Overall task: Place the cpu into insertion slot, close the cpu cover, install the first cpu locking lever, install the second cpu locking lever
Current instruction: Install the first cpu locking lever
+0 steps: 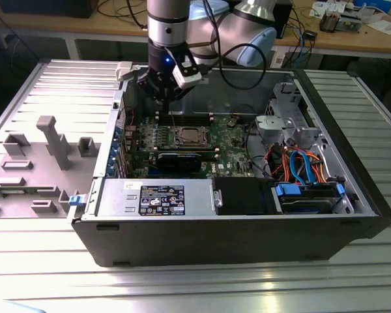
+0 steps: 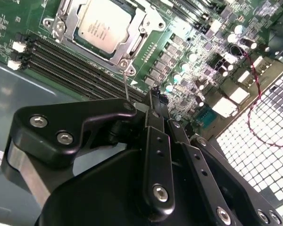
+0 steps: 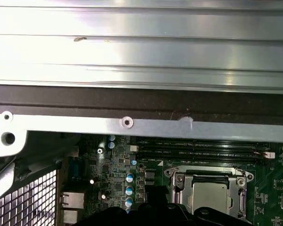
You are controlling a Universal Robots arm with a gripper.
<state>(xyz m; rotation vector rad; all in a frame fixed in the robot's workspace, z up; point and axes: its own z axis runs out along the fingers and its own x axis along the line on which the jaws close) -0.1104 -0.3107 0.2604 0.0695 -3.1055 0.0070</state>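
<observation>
Silvery cpu point(image 2: 100, 26) seated in insertion slot point(image 2: 61, 10); cpu cover point(image 2: 140, 29) down
End effector point(image 1: 164, 88) hovers above, shut on nothing; cover thin, stiff, springy; push its rim, not the fragile chip

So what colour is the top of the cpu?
Silvery-grey, with faint dark print. The cpu shows best in the second wrist view.

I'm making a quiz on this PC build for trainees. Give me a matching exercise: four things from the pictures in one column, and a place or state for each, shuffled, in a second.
Things
1. cpu
2. cpu cover
3. gripper
4. blue cables

Places or states
A. above the motherboard, holding nothing
B. seated in the insertion slot
C. shut, framing the chip
D. toward the exterior view's right, beside the board

Pairs: 1-B, 2-C, 3-A, 4-D
</observation>
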